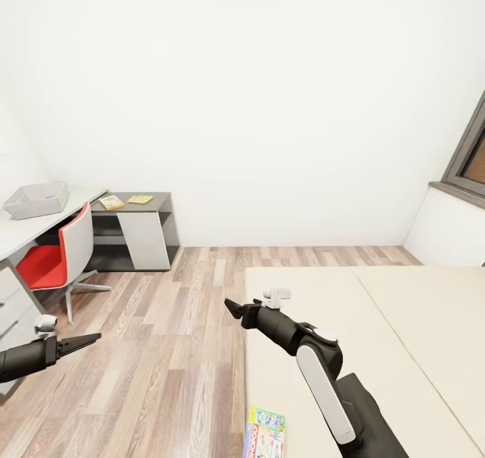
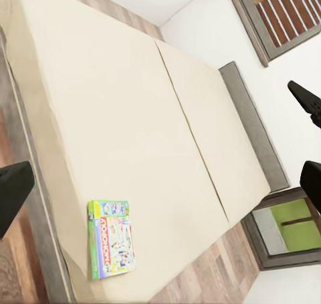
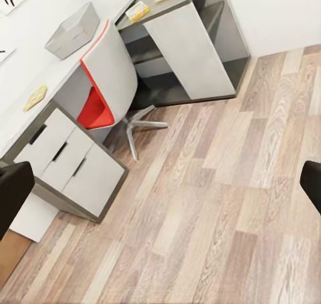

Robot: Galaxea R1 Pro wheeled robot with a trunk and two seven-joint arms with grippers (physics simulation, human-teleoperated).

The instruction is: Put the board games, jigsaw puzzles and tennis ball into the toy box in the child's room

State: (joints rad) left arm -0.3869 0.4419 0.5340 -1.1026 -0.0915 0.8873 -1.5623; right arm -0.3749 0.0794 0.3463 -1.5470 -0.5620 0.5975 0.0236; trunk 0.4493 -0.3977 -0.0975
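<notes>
Both pincers, left [image 1: 91, 339] and right [image 1: 232, 307], gaped empty (over floor); board game [image 1: 265, 434] lay on bed [image 1: 404, 337] below the right pincer, toy box [image 1: 37, 199] on worktop [image 1: 20, 232] beyond the left.

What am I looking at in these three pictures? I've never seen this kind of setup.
It is a simulated two-armed robot in a child's room. The big picture comes from its head camera: the left gripper and right gripper hover over the floor, both holding nothing. The other two pictures come from cameras on each wrist. The left wrist looks at the bed, where one board game with a green edge lies near the mattress edge. The right wrist looks at the table, which carries the grey toy box and small flat colourful boxes. A red chair stands at the table.
</notes>
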